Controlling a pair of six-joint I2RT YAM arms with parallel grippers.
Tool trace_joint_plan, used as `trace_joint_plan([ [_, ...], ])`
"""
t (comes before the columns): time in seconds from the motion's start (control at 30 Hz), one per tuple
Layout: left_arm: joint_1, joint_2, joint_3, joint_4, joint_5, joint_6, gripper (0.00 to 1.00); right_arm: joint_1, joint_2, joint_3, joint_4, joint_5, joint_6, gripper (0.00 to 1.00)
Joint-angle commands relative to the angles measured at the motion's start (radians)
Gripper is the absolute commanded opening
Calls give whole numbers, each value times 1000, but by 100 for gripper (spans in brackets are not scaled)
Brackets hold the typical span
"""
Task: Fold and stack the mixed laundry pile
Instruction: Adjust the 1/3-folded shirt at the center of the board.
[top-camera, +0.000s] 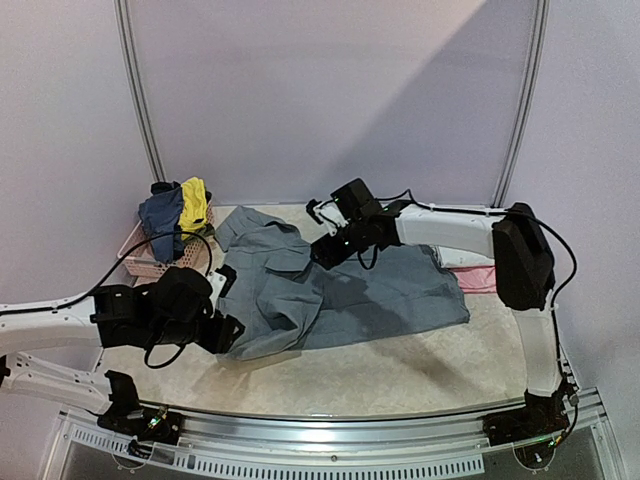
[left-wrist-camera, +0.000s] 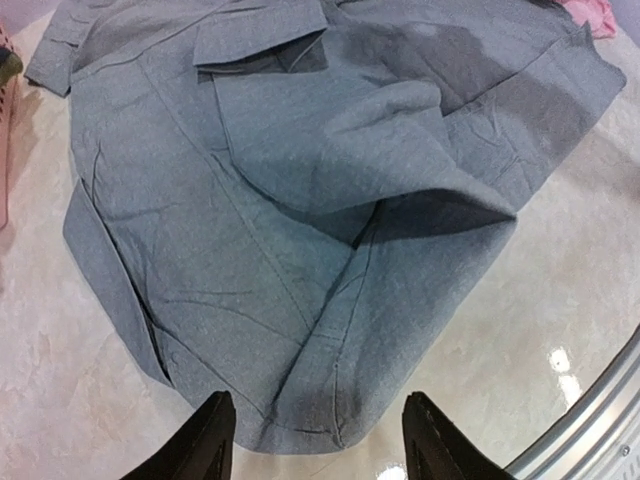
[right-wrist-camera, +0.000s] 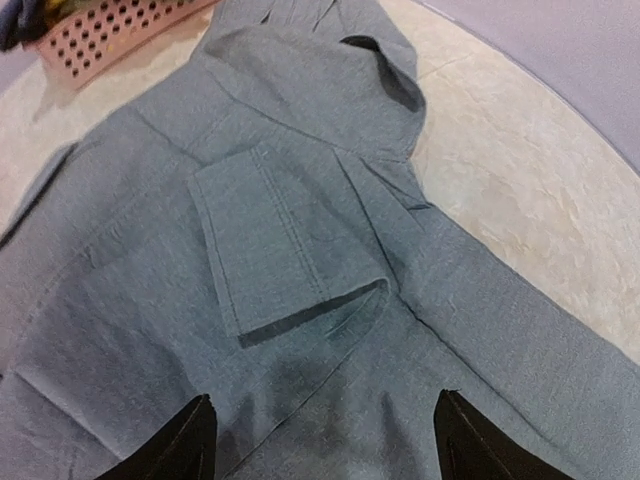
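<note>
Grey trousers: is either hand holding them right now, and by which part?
Nothing is held. The left hand is open over one end of the grey cloth trousers; the right hand is open above their middle. Neither grips the cloth.

Two arms, same build.

Left arm (top-camera: 45, 325): white tubular links and black joint housings, with a bulky black block at the wrist end. A thin black cable (top-camera: 128, 262) arcs off it.

Right arm (top-camera: 450, 225): white links, with a large rounded black elbow housing (top-camera: 522, 262). A boxy black camera block (top-camera: 352, 200) sits at the wrist. A thin black cable (top-camera: 574, 262) bows out beside the elbow.

Left base (top-camera: 140, 420) and right base (top-camera: 525, 425): black, low and blocky.

Left gripper (left-wrist-camera: 320, 445): two matte black fingers (left-wrist-camera: 212, 440), wedge-shaped and narrowing to blunt tips.

Right gripper (right-wrist-camera: 325, 440): matching black fingers (right-wrist-camera: 185, 440) with smooth faces.
</note>
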Motion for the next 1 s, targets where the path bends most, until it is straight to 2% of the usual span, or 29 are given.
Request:
trace_joint_plan([
  [0.0, -22, -65, -54, -10, 10, -64, 58, 46, 100, 72, -51, 148, -299, 74],
  [0.23, -24, -129, -71, -42, -15, -52, 57, 47, 146, 20, 96, 196, -575, 71],
  [0.43, -24, -121, -80, -43, -18, -37, 57, 69, 150, -94, 337, 228, -774, 75],
  [0.77, -24, -122, -104, -38, -19, -41, 55, 81, 226, -30, 423, 214, -844, 75],
  [0.97, -24, -123, -116, -32, -18, -45, 54, 88, 264, -3, 440, 200, -857, 71],
])
